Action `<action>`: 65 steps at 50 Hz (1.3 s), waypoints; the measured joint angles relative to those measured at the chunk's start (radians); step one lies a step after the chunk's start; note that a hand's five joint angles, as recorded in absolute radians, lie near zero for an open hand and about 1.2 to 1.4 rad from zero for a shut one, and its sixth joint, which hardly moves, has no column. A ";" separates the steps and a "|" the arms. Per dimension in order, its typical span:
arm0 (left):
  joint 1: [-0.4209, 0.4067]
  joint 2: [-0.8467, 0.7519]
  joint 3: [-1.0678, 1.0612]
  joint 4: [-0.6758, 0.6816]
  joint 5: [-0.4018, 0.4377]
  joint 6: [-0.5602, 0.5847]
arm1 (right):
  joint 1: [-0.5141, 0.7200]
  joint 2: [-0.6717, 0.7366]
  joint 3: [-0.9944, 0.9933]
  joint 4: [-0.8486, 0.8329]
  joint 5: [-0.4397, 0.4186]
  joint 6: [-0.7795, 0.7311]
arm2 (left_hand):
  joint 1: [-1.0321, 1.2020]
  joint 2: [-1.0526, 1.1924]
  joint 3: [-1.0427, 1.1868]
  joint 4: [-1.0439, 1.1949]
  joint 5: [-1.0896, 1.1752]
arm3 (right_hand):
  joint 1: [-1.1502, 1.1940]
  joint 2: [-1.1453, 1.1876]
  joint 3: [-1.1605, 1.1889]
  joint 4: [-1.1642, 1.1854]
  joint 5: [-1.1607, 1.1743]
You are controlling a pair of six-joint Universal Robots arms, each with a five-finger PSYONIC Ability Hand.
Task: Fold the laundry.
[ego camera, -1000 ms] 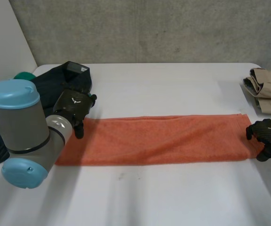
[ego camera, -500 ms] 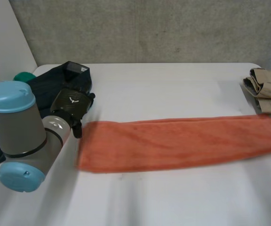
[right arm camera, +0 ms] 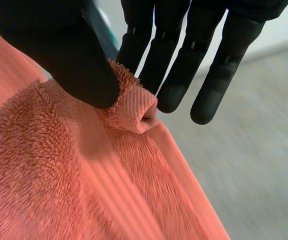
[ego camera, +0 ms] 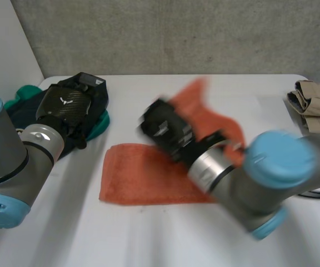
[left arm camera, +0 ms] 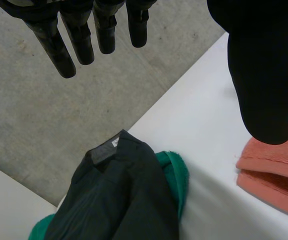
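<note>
The orange terry towel (ego camera: 140, 178) lies with its long axis running left to right across the white counter (ego camera: 149, 239). Its left part rests flat, while its other end is lifted off the surface and doubled back above the middle. That raised end is in the right robot hand (ego camera: 163, 128), whose thumb pinches the hemmed corner against its fingers (right arm camera: 176, 75). From this robot hand, the towel's resting short edge lies further toward the robot's left and a little nearer the robot, so a half fold would likely mean travelling along the long axis in that direction before lowering. The left robot hand (ego camera: 65, 105) is closer to that resting edge but apart from the towel. It hangs released with straight fingers (left arm camera: 79, 35) holding nothing, above the dark folded garment (left arm camera: 114, 200) that lies on a green cloth (left arm camera: 176, 175). A beige folded garment (ego camera: 318, 103) sits well apart at the counter's far right
</note>
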 measured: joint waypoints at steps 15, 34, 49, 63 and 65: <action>-0.008 -0.004 -0.021 0.003 0.003 0.004 | 0.092 0.103 -0.091 0.211 0.128 0.143 | 0.000 0.000 0.000 0.000 0.000 | -0.886 -0.962 -0.969 -0.978 -0.938; -0.067 -0.032 0.000 0.005 0.002 0.005 | -0.250 -0.069 0.226 0.384 0.232 0.392 | 0.000 0.000 0.000 0.000 0.000 | -0.211 -0.251 -0.301 -0.312 -0.266; -0.073 -0.015 0.001 0.003 0.001 0.006 | -0.033 -0.090 0.097 0.096 0.343 0.131 | 0.000 0.000 0.000 0.000 0.000 | -0.025 -0.009 -0.004 -0.001 0.030; -0.071 0.003 -0.008 0.002 -0.006 -0.005 | 0.233 0.108 -0.023 0.122 0.184 0.133 | 0.000 0.000 0.000 0.000 0.000 | -0.884 -0.948 -0.953 -0.959 -0.925; -0.074 0.002 -0.001 0.002 -0.007 -0.014 | 0.204 0.074 -0.020 0.127 0.195 0.238 | 0.000 0.000 0.000 0.000 0.000 | -0.886 -0.961 -0.976 -0.986 -0.940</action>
